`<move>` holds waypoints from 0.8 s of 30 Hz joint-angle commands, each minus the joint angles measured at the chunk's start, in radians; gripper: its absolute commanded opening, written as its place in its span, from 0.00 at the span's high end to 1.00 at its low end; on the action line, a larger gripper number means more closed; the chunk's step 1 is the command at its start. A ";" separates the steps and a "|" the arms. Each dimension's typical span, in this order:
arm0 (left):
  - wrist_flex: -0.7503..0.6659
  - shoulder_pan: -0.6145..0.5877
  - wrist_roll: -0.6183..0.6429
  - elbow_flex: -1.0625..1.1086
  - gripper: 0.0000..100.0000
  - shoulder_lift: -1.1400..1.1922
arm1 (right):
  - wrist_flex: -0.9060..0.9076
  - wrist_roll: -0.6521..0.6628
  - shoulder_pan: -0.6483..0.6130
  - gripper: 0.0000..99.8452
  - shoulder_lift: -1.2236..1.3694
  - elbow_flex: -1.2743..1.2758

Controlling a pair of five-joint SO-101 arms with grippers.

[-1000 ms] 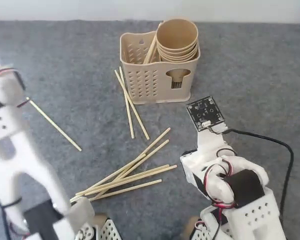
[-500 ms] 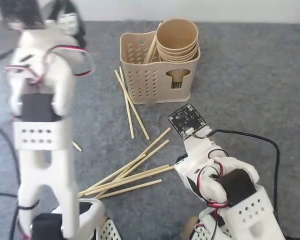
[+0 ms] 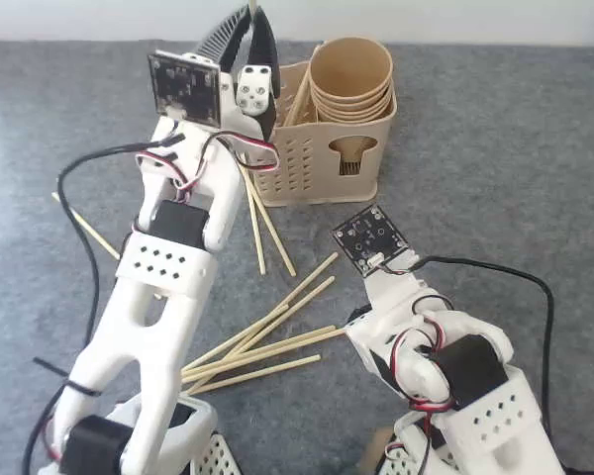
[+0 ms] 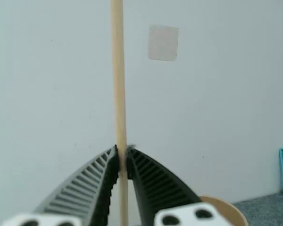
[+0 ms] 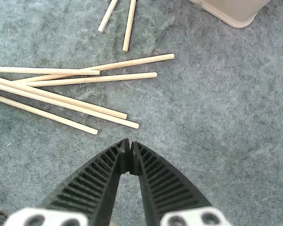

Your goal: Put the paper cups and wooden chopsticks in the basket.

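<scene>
My left gripper (image 3: 249, 28) is raised beside the basket's (image 3: 317, 163) left rim, shut on one wooden chopstick (image 4: 118, 84) held upright between its fingers. The tan perforated basket holds a stack of paper cups (image 3: 351, 69) and a couple of chopsticks (image 3: 299, 97). A loose pile of chopsticks (image 3: 267, 341) lies on the grey carpet in front of it, and two more (image 3: 262, 223) lie by its front left corner. My right gripper (image 5: 128, 159) hovers shut and empty just above the carpet, a little short of the pile (image 5: 85, 77).
One chopstick (image 3: 87, 230) lies apart at the left, partly behind the left arm. The right arm's black cable (image 3: 535, 282) loops across the carpet at the right. A corner of the basket (image 5: 231, 9) shows in the right wrist view. The carpet right of the basket is open.
The left arm has swung up from the near left to the basket's left rim, gripper now high. The right arm shifted slightly left early on, then stayed put.
</scene>
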 commanded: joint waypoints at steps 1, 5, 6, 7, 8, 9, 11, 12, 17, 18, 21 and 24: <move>-0.078 0.005 -0.017 -0.012 0.99 0.032 | -0.019 0.020 -0.007 0.98 -0.013 -0.006; -0.104 0.005 -0.009 -0.012 0.94 0.104 | -0.010 0.020 -0.007 0.98 -0.013 -0.006; -0.101 0.005 -0.009 -0.016 0.90 0.114 | -0.008 0.020 -0.007 0.98 -0.013 -0.006; -0.100 0.005 -0.009 -0.018 0.86 0.117 | -0.008 0.020 -0.007 0.98 -0.013 -0.006; -0.100 0.005 -0.009 -0.019 0.82 0.121 | -0.008 0.020 -0.007 0.98 -0.013 -0.006; -0.100 0.005 -0.009 -0.019 0.78 0.121 | -0.008 0.020 -0.007 0.98 -0.013 -0.006; -0.094 0.003 -0.015 -0.021 0.74 0.117 | -0.008 0.020 -0.007 0.98 -0.013 -0.006; -0.075 -0.008 -0.017 -0.025 0.73 0.114 | -0.008 0.020 -0.007 0.98 -0.013 -0.006; 0.172 -0.130 -0.017 -0.102 0.75 0.028 | -0.008 0.021 -0.007 0.98 -0.013 -0.005; 0.239 -0.172 -0.011 -0.119 0.76 0.000 | -0.008 0.021 -0.007 0.98 -0.012 -0.005; 0.437 -0.315 0.000 -0.151 0.76 -0.064 | -0.016 0.028 -0.007 0.98 0.036 -0.005; 0.578 -0.479 0.103 -0.151 0.76 -0.086 | -0.051 0.083 -0.007 0.98 0.162 -0.006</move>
